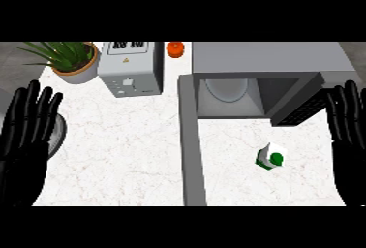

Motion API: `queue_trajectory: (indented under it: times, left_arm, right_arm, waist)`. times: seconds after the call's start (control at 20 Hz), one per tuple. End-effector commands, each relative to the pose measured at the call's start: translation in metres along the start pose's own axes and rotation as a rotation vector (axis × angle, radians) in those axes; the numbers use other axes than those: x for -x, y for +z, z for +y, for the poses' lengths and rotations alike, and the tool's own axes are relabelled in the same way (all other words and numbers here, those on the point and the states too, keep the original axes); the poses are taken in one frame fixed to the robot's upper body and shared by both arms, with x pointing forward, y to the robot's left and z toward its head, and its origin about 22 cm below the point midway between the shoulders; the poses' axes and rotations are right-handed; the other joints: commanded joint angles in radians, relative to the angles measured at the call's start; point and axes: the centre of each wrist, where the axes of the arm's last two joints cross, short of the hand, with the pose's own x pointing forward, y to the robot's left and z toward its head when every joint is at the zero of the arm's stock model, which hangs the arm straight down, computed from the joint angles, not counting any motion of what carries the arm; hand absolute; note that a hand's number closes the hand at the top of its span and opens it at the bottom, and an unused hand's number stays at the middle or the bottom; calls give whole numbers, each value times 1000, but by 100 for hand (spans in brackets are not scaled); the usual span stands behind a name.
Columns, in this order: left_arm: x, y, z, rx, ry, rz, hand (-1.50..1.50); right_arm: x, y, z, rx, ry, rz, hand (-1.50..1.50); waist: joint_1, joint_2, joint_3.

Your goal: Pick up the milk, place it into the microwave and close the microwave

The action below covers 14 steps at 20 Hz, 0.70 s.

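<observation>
Milk carton [269,157]: standing on the counter [129,160], right half, between the open microwave [265,58] and the front edge; apart from both hands.

Microwave: at the back right corner; door [191,145] swung out toward the front edge, left of the carton; round turntable [227,89] visible inside.

Left hand [28,121]: at the left edge, fingers straight and close together, holding nothing.

Right hand [348,121]: at the right edge, fingers straight and up, holding nothing.

Potted plant [68,55], toaster [132,68], small orange object [175,49]: along the back edge.
</observation>
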Motion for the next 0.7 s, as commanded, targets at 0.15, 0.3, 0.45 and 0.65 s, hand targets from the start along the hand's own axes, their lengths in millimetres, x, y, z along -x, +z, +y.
queue_trajectory:
  times: [0.15,0.3,0.45,0.65]
  left_arm:
    - [3,-18,0,27,-19,-18,-150]
    - [16,-7,27,-54,52,97,-150]
    - [7,-14,9,-57,75,98,-150]
    - [-2,-1,8,-79,70,103,-150]
  right_arm:
    - [-11,-19,17,-50,37,5,-150]
    - [16,-7,1,-37,-121,103,-150]
    - [21,-19,-6,-12,-124,118,-150]
    - [21,-9,-9,-4,-94,131,-150]
  waist:
    - [6,-7,-8]
    - [8,-5,-8]
    - [7,-6,-8]
    - [6,-7,-8]
